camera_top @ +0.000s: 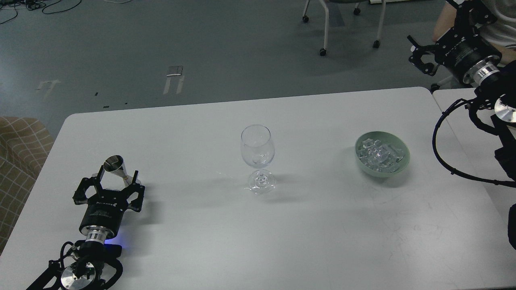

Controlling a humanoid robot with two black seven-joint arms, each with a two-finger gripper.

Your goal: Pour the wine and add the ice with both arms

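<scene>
A steel jigger stands at the table's front left. The wine does not show; I cannot see into the jigger. My left gripper is open, low on the table, with a finger on each side of the jigger's lower half. I cannot tell if they touch it. An empty clear wine glass stands upright mid-table. Ice cubes lie heaped in a pale green bowl to the right. My right gripper is open and empty, high beyond the table's far right corner.
The white table has a second table butted against its right edge. My right arm's black cable loops over that seam near the bowl. A wheeled chair stands on the floor behind, and a checked sofa is at the left.
</scene>
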